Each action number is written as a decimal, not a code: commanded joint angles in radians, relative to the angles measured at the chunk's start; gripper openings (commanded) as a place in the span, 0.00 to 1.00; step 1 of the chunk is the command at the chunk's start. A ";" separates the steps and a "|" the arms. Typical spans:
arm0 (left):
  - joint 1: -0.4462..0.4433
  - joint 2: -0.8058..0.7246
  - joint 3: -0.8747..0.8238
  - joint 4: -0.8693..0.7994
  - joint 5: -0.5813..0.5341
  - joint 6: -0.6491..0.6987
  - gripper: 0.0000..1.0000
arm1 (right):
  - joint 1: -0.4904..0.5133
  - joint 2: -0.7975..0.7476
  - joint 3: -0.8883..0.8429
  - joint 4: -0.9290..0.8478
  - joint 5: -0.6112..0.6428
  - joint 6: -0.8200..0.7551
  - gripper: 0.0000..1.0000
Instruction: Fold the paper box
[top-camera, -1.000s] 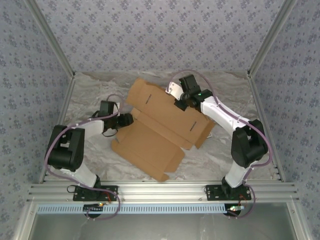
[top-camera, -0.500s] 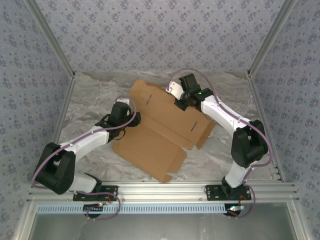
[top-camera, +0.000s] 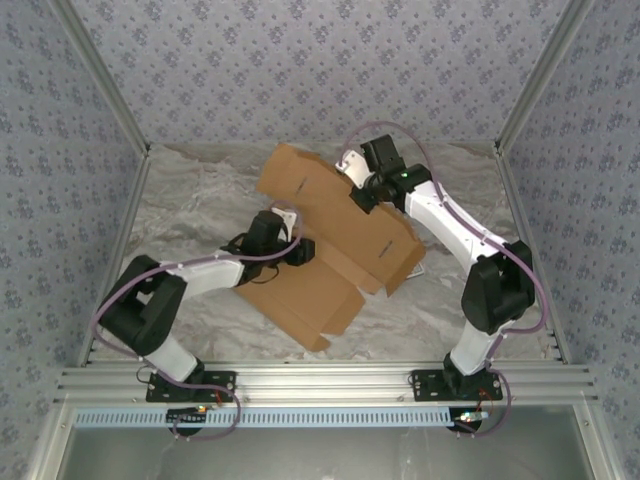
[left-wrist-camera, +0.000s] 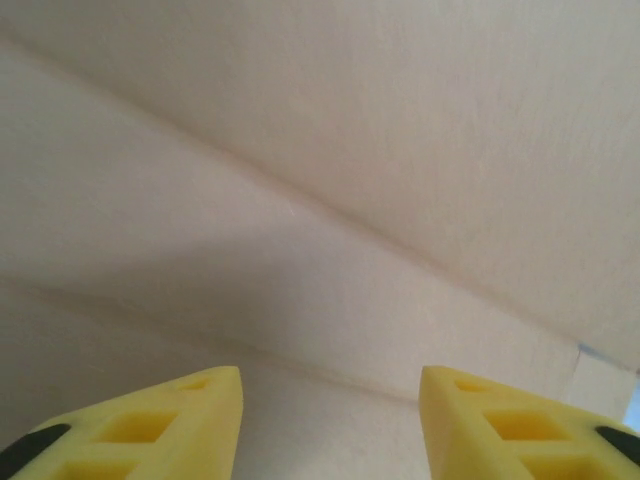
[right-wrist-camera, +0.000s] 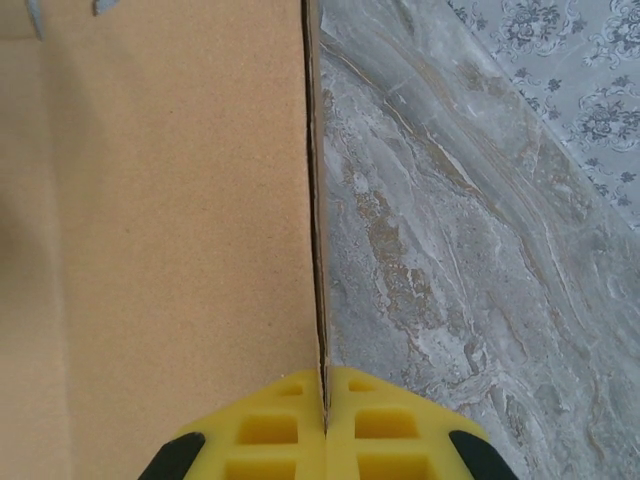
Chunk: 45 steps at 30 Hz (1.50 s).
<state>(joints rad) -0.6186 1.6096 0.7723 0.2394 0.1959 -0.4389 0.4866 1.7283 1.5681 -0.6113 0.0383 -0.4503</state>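
We judge the fold to be partly done, with the greater part left. The paper box (top-camera: 305, 295) sits mid-bench, and its near panel lies flat on the bench (top-camera: 195, 190), with the flaps at its near corner spread out and not tucked. Beyond that panel, one long crease is being worked. The box's far panel (top-camera: 320, 195) is lifted off the bench and tilts up along that crease. We see no walls standing and no closed shape yet, so raising the sides, tucking the flaps and closing the lid all appear left to do.

The left arm (top-camera: 200, 272) comes in low from the box's near-left side. Its elbow is bent and its wrist lies across the box's left edge, pointing at the crease under the raised panel. Its yellow fingers (left-wrist-camera: 150, 420) stand apart in the wrist view, so the left jaws are spread, with plain cardboard and fold lines just ahead and nothing between them.

The right arm (top-camera: 450, 225) arches over the box's right side to its far edge. There the right jaws are pressed together, and its fingers (right-wrist-camera: 270, 430) pinch the far panel's edge, holding that panel up.
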 joint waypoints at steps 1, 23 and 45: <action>-0.005 0.055 0.059 0.077 0.051 0.000 0.44 | 0.020 0.023 0.065 -0.120 0.013 0.066 0.00; -0.006 0.228 0.091 0.155 0.056 -0.056 0.21 | 0.022 0.079 0.115 -0.157 0.042 0.097 0.00; -0.005 0.387 -0.009 0.383 -0.061 -0.164 0.05 | 0.088 0.087 0.110 -0.122 0.092 0.196 0.00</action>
<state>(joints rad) -0.6231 1.9324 0.8158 0.6044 0.1963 -0.5564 0.5335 1.8275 1.6455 -0.7551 0.1028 -0.3096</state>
